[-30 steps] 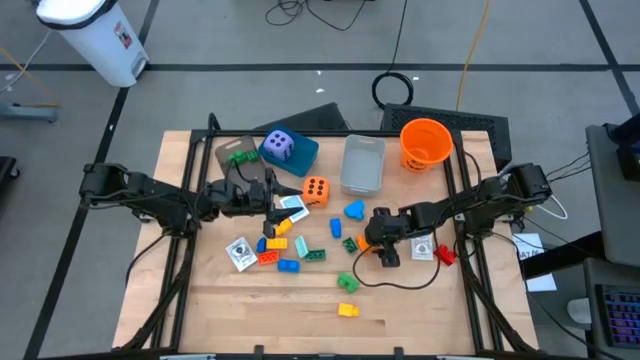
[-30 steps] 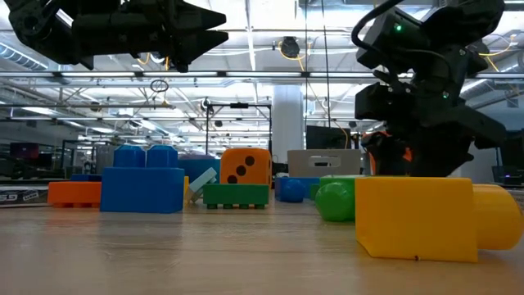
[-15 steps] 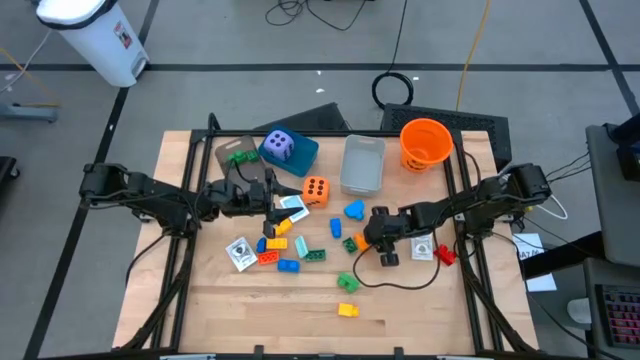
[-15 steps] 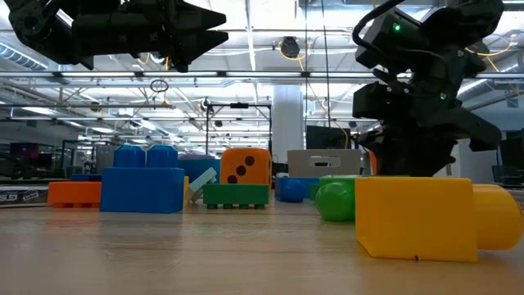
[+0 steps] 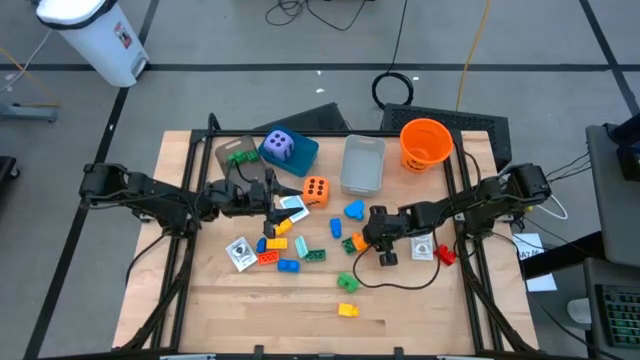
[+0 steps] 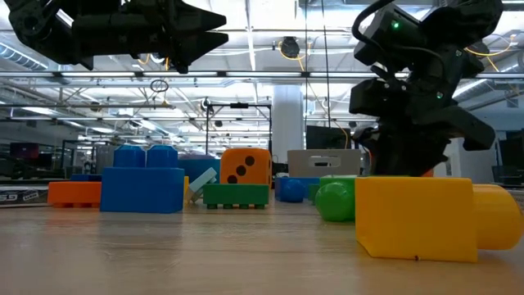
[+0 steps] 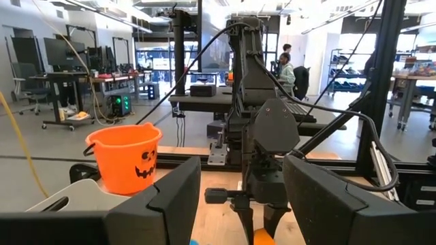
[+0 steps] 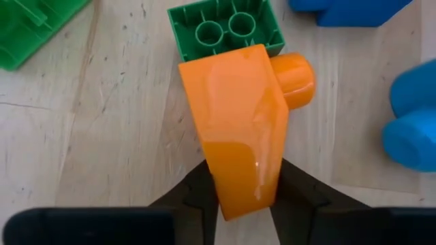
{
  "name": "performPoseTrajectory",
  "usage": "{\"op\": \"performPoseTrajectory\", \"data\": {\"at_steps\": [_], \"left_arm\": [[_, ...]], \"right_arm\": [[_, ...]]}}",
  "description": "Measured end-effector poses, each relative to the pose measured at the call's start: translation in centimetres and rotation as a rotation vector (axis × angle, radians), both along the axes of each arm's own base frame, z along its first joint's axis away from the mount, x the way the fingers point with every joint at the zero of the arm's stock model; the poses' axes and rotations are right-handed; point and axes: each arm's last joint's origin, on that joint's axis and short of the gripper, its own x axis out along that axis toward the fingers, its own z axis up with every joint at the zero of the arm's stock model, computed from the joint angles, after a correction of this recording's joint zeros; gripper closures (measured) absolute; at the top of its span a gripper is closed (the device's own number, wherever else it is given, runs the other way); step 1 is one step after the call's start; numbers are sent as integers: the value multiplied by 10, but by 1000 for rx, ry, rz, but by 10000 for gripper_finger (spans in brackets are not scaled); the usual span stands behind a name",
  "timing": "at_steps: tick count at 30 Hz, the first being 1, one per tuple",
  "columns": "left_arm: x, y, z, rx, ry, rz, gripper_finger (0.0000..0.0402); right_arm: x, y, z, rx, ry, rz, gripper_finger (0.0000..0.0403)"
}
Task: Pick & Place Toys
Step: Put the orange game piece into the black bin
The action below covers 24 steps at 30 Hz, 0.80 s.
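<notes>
on the table's right half, an orange brick (image 8: 242, 129) is clamped between the right gripper (image 8: 244, 197) fingers just beside a green brick (image 8: 225, 27), while the left gripper (image 5: 270, 196), half parted and empty, is held over the scattered toys, most judged still unplaced.

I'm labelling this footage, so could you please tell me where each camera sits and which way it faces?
High: overhead, looking down on table, both arms.
Low: table height, past yellow brick into the room; arms above.
Left wrist: forward to orange bucket, right arm; own fingers.
Right wrist: down at orange brick in right tool.
Shared: high also shows orange bucket.
</notes>
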Motion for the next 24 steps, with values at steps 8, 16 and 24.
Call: {"op": "performPoseTrajectory", "data": {"at_steps": [8, 16, 24], "left_arm": [[0, 0, 0, 0, 1, 0, 188], [0, 0, 0, -4, 2, 16, 188], [0, 1, 2, -59, -22, 14, 188]], "right_arm": [[-3, -3, 3, -35, 12, -3, 311], [-12, -7, 29, -41, -70, -38, 311], [-23, -11, 72, -98, -300, -62, 311]]}}
